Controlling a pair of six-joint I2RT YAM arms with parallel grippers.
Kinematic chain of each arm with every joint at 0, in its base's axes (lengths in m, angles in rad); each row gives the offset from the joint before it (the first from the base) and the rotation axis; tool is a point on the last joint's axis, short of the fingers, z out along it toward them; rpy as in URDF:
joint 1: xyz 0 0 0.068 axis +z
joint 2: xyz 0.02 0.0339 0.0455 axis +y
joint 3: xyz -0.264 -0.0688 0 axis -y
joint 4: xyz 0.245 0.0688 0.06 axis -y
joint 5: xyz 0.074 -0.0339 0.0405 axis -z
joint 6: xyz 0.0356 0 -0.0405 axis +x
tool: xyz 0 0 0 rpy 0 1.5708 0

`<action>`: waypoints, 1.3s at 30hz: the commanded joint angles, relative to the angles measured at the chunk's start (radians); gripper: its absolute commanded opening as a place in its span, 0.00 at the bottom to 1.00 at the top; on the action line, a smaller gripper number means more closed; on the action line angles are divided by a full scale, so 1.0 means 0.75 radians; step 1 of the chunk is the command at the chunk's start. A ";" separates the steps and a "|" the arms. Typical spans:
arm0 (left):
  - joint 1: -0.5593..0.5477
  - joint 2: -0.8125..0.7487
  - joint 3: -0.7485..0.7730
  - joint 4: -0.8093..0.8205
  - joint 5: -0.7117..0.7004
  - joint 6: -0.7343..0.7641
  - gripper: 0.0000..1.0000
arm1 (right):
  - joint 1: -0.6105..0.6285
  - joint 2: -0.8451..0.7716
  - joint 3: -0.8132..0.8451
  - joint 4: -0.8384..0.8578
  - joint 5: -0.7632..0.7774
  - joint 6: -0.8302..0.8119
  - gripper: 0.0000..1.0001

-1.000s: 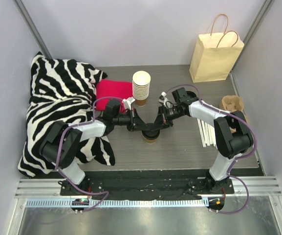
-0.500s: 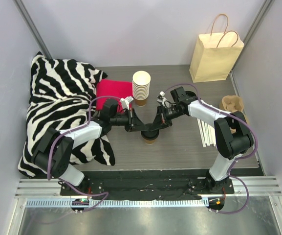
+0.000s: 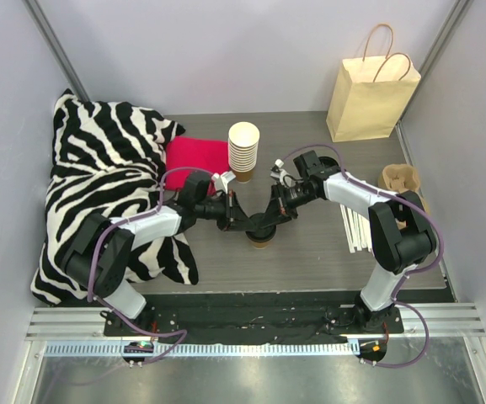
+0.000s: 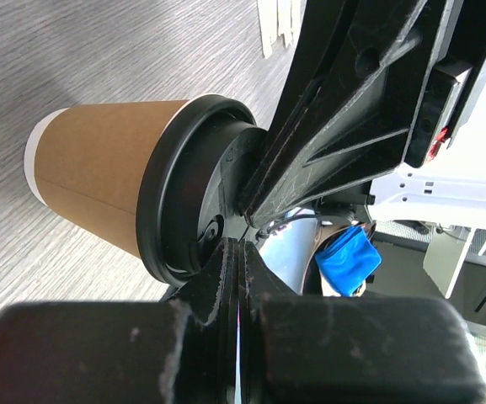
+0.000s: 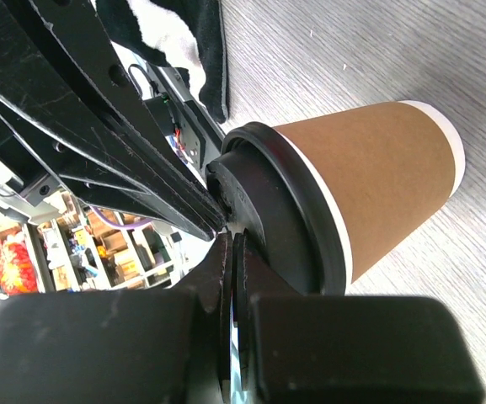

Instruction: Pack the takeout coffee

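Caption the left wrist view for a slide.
Both shut, the left gripper and right gripper touch the round black plastic lid of the brown paper cup.

Zebra pillow (image 3: 99, 185), red cloth (image 3: 196, 156), cup stack (image 3: 243, 150), paper bag (image 3: 371, 97)

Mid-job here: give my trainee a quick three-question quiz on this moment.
1. True or false: the takeout coffee sits inside the paper bag.
2. Both grippers' tips meet the coffee at: A) its paper wall, B) its black lid, C) its base?
3. Are the left gripper and right gripper open or shut?
Key: 1 false; 2 B; 3 shut.
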 commanded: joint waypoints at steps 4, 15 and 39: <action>0.005 0.089 0.014 -0.166 -0.143 0.134 0.00 | 0.004 0.056 -0.057 -0.022 0.035 -0.109 0.01; 0.005 0.089 0.024 -0.207 -0.171 0.149 0.00 | -0.041 0.152 -0.138 -0.016 0.051 -0.226 0.01; 0.062 0.337 0.022 -0.266 -0.184 0.142 0.00 | -0.061 0.244 -0.132 -0.016 0.070 -0.232 0.01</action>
